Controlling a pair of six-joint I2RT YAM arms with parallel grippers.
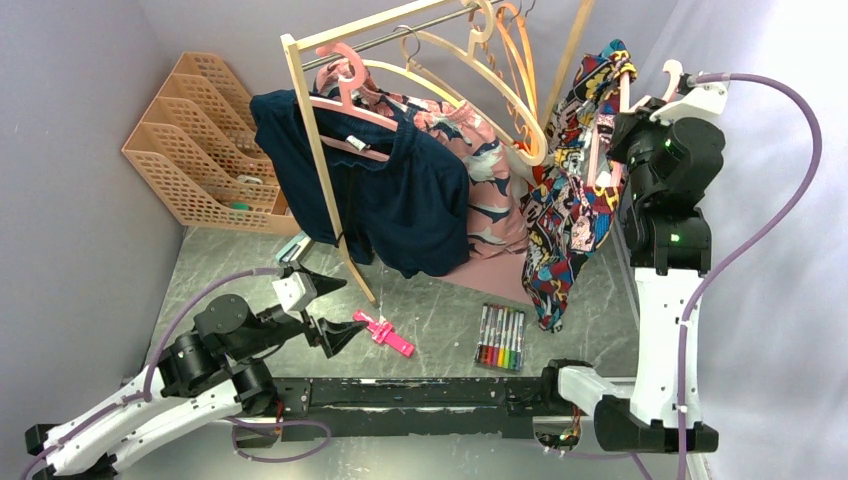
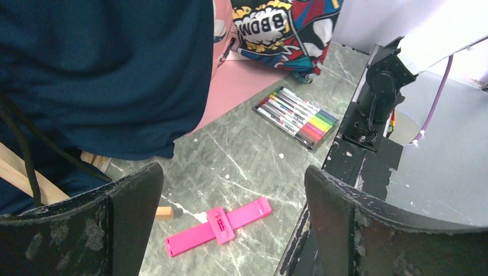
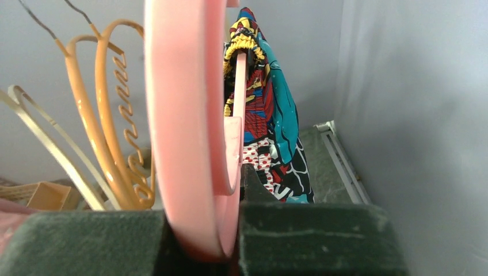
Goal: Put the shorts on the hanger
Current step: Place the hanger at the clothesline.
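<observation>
The comic-print shorts (image 1: 566,205) hang over the pale-pink hanger (image 1: 604,142), held up at the right of the rack, their lower end near the table. My right gripper (image 1: 632,128) is shut on the hanger. In the right wrist view the hanger (image 3: 184,115) fills the gap between the pads of the right gripper (image 3: 201,230), with the shorts (image 3: 270,126) draped on its far end. My left gripper (image 1: 340,310) is open and empty, well above the table. In the left wrist view the left gripper (image 2: 233,178) is above a pink clip (image 2: 218,226), and the shorts' "BOOM" print (image 2: 282,26) shows beyond.
A wooden rack (image 1: 318,150) carries a navy garment (image 1: 400,200), a pink patterned garment (image 1: 490,205), and cream and orange hangers (image 1: 505,70). A marker pack (image 1: 500,338) and the pink clip (image 1: 383,333) lie on the table. Orange file trays (image 1: 200,140) stand at the back left.
</observation>
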